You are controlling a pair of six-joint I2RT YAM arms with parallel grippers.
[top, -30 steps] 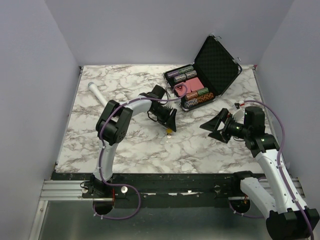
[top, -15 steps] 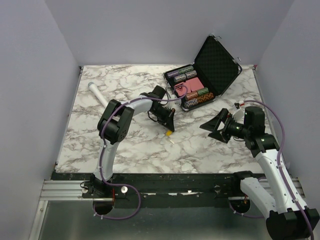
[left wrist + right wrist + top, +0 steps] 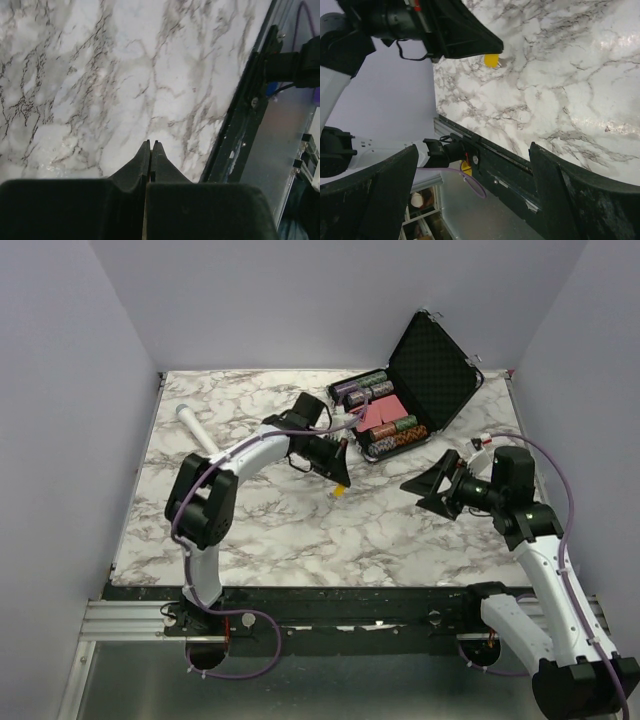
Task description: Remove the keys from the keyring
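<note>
Arms: 2, the left arm (image 3: 250, 452) and the right arm (image 3: 545, 555), each carrying 1 gripper, so 2 grippers, the left gripper (image 3: 342, 481) and the right gripper (image 3: 420, 495), with 2 fingers apiece, 4 fingers in all. Small items: 1 key (image 3: 340, 491) with a yellow head and 1 microphone (image 3: 196, 429). Containers: 1 case (image 3: 437, 358), lid up, holding 4 rows of chips (image 3: 398, 434), single chips too small to count, plus a pink block whose piece count is not resolvable; all on 1 table (image 3: 260, 540).
</note>
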